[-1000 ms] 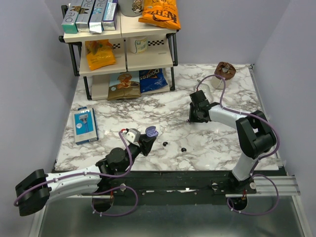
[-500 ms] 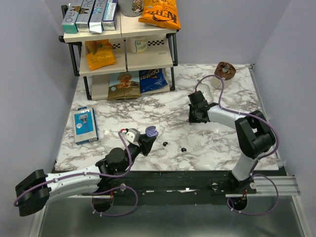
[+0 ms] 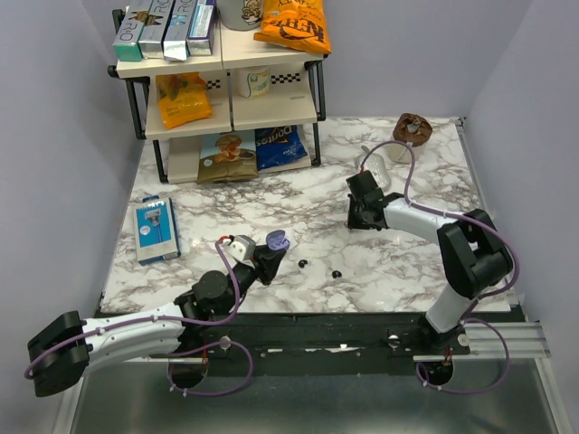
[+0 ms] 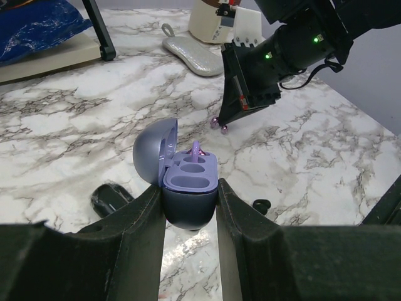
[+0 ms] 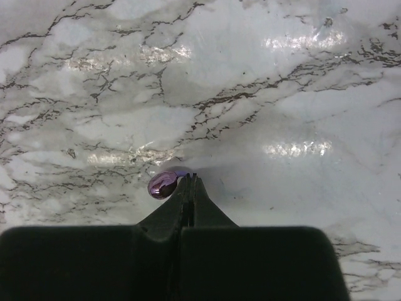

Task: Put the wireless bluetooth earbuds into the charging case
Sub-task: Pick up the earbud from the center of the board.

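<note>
- In the left pincer (image 4: 190,199) — clamped on the charging case (image 4: 188,179), lid tipped open, near the front edge of the worktop (image 3: 217,199).
- Just right of the case, by the same edge: two black wireless bluetooth earbuds (image 3: 303,263), lying apart, outside the case.
- At the right pincer (image 5: 190,180) — pressed fully together, tips down toward the worktop's middle, glossy purple earbud pinched by its thin bridge between them.

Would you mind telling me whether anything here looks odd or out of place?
Yes: the right gripper is shut with a small glossy purple earbud pinched by its thin bridge between its tips, while the two black earbuds lie untouched nearer the open charging case.
</note>
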Action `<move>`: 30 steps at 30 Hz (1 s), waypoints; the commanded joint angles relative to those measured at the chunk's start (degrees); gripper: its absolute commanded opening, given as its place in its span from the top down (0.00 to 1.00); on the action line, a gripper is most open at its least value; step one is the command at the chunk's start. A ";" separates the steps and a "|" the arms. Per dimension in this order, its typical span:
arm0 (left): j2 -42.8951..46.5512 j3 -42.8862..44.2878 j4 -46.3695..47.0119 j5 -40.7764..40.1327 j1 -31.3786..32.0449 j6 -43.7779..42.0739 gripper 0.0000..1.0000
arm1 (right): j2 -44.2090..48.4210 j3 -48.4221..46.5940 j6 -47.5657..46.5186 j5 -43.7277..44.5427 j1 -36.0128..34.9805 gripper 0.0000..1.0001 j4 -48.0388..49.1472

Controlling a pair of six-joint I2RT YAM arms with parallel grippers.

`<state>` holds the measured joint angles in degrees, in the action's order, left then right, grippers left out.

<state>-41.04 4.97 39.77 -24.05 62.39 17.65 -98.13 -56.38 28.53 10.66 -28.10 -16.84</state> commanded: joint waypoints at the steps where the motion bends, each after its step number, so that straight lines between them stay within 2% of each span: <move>1: 0.43 0.39 1.19 -0.82 0.28 0.19 1.00 | 3.73 0.57 0.91 3.32 -0.47 0.99 -1.79; 7: 0.34 0.39 1.45 -0.73 0.36 0.10 1.00 | 7.86 0.66 -0.67 4.90 -0.56 0.99 -2.15; 10: -0.09 -0.05 3.12 0.14 0.36 -0.07 1.00 | 12.95 2.24 -2.25 6.21 -1.60 0.99 -0.75; 19: -6.85 1.79 10.06 4.10 0.19 -0.07 1.00 | 30.25 4.96 -9.37 15.18 -9.86 0.99 0.75; 26: -13.62 5.04 17.00 11.04 -1.13 -1.92 1.00 | 43.52 8.48 -19.28 21.50 -18.99 0.99 4.18; 30: -19.68 8.20 23.49 18.40 -3.41 -2.36 1.00 | 46.62 8.92 -22.73 28.78 -24.36 0.99 4.45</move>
<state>-55.83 9.30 52.97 -14.72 60.97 16.29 -53.93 -48.47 11.90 30.00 -48.23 -14.79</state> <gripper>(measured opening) 0.412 0.012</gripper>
